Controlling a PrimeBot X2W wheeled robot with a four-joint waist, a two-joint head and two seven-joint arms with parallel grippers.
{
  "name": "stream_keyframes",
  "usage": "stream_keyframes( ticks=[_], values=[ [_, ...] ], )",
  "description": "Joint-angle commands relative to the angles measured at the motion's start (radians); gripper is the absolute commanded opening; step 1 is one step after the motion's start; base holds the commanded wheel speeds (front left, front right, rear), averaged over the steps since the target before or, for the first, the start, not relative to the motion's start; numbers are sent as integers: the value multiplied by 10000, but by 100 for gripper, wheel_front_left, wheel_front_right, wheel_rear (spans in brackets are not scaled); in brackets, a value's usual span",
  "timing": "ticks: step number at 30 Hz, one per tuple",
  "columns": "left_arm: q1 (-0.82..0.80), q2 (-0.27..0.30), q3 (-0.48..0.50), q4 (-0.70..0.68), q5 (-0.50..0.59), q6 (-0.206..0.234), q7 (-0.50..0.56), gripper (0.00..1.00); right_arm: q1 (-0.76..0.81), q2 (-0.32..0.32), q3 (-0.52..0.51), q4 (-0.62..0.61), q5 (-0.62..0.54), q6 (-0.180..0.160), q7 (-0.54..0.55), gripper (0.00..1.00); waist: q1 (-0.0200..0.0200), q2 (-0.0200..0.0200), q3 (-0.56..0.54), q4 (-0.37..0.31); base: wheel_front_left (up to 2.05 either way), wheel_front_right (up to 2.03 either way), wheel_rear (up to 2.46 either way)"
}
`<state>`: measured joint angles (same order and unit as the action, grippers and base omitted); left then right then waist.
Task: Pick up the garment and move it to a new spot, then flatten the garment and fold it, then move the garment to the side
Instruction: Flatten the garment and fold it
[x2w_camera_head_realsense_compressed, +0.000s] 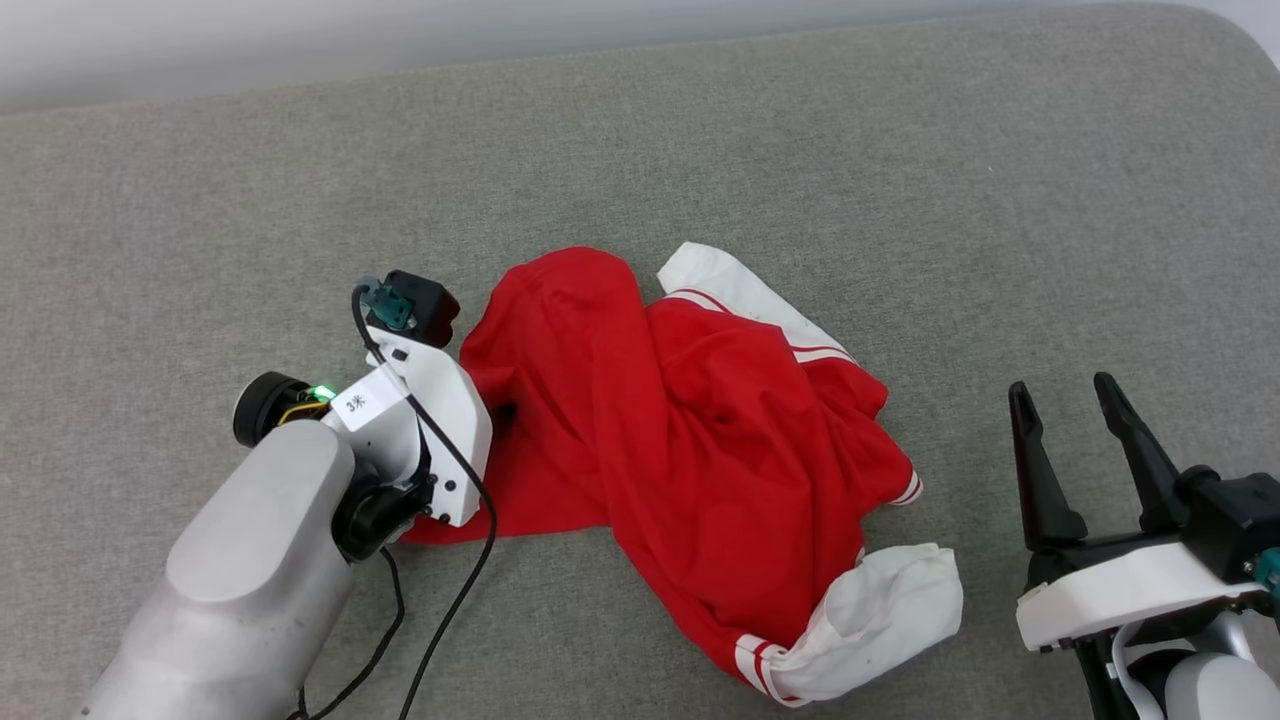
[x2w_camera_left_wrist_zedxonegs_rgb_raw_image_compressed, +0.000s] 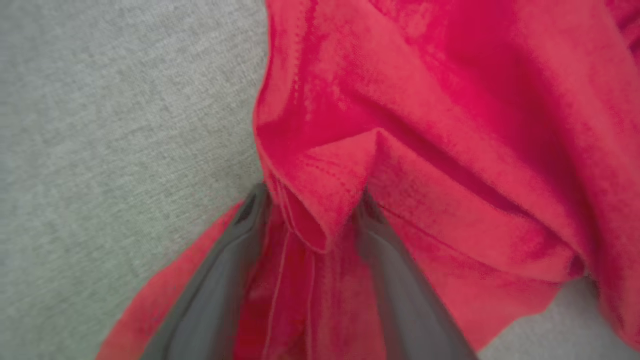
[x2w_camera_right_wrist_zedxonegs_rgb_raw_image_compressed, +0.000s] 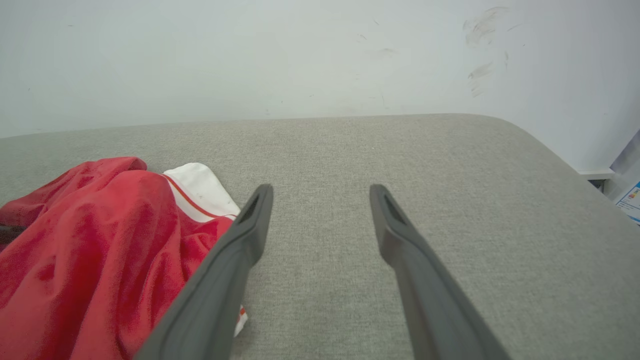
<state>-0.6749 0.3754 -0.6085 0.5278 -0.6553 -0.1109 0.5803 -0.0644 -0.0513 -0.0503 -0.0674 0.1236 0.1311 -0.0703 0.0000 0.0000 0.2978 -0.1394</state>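
Garment (x2w_camera_head_realsense_compressed: 700, 430) fold lies between left pincer's (x2w_camera_left_wrist_zedxonegs_rgb_raw_image_compressed: 311, 196) spread fingers (x2w_camera_left_wrist_zedxonegs_rgb_raw_image_compressed: 220, 280); right pincer (x2w_camera_head_realsense_compressed: 1060, 385) released, aside.

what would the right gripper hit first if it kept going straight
Probably nothing close: the right gripper points across bare grey cushion toward the white wall, with the garment off to its left. It may graze the cushion first; depth is unclear.

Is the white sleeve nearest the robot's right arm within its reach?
Probably yes: the sleeve lies just beside the open right fingers, with bare grey cushion between them.
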Motion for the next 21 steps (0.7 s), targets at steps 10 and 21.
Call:
stream_keyframes(
  ticks=[10,21],
  values=[
    [710,347,190,-410,679,657,-2213,0,52,14,-179,147,-87,-5,25,100,0,0,-591,550,0,0,0],
    [3979,1354,1026,-2518,69,2371,-2693,0,555,13,-407,132,-124,-7,213,100,0,0,-1687,1203,0,0,0]
  ],
)
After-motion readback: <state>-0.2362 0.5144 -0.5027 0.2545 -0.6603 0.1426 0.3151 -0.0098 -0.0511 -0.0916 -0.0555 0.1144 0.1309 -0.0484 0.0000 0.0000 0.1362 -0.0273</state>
